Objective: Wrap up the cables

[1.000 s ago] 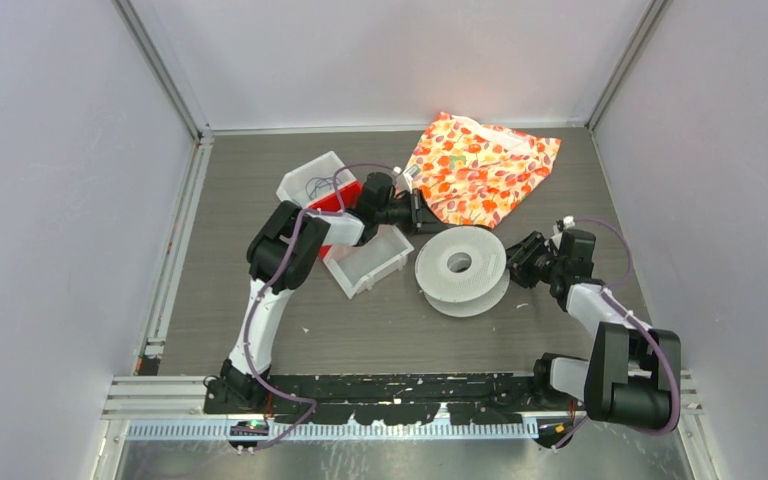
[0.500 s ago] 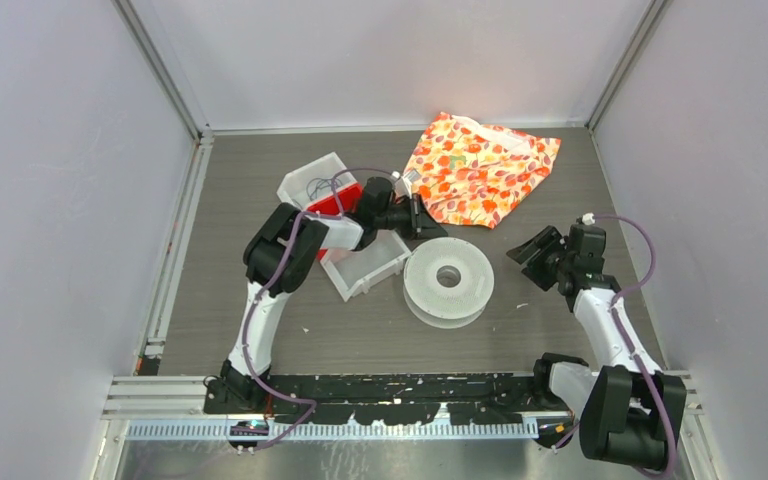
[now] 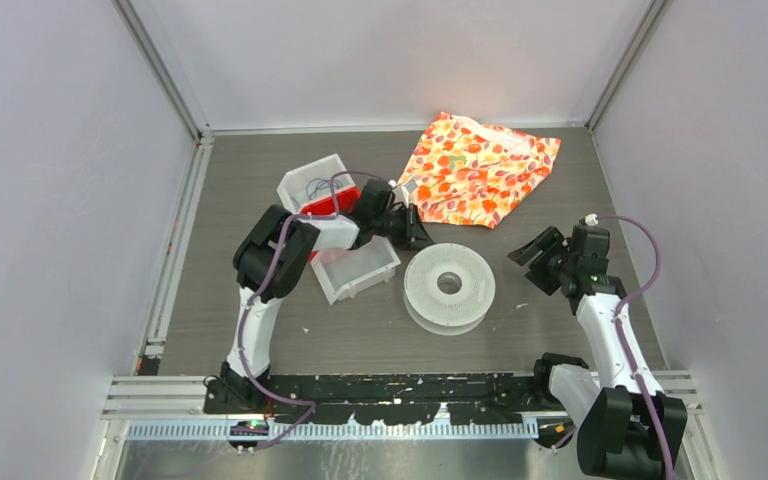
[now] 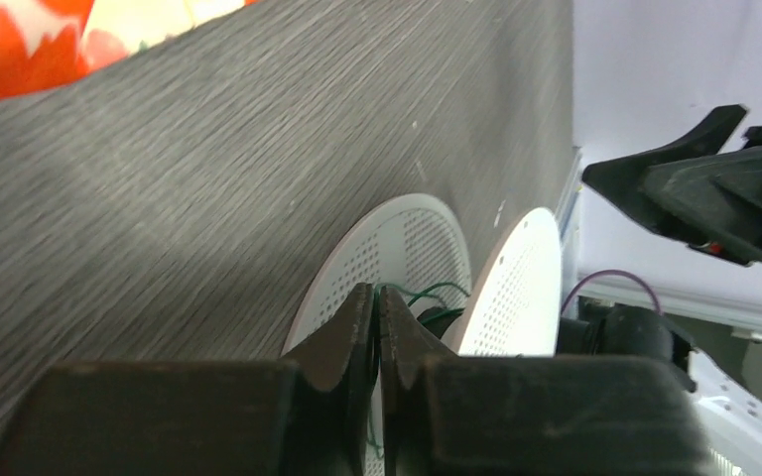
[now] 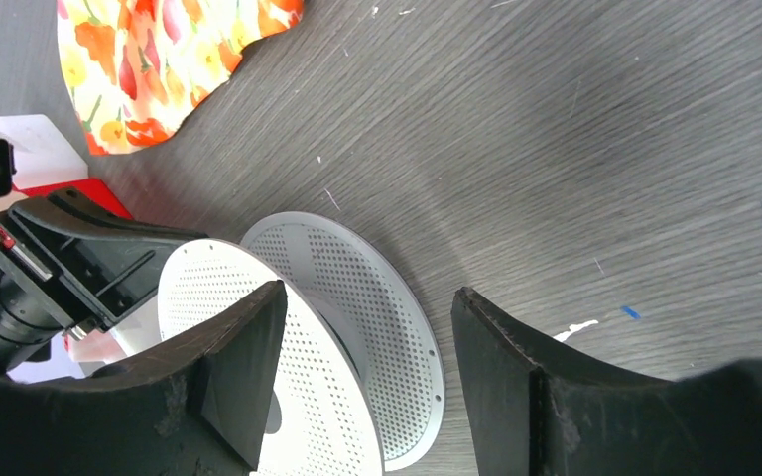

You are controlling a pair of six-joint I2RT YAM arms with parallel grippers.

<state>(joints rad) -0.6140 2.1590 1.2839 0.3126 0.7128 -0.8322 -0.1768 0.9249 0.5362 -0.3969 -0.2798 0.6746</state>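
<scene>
Few thin dark-green cables [image 4: 444, 286], pinched in shut left tool [image 4: 378, 291]; right tool [image 5: 367, 294] gapes empty.

A dark grey, wood-grained table [image 3: 360, 330] fills the floor of the white-walled cell, its surface scuffed with small white flecks [image 3: 521, 305] and one tiny blue mark [image 5: 633, 312]. A white spool [image 3: 449, 288] with perforated flanges lies flat near the middle, and an orange floral cloth [image 3: 480, 170] lies crumpled at the far side, apart from the spool. Left of the spool sit two translucent white bins, one nearer [image 3: 358, 270] and one farther back [image 3: 312, 180], with a red container [image 3: 335, 207] between them.
</scene>
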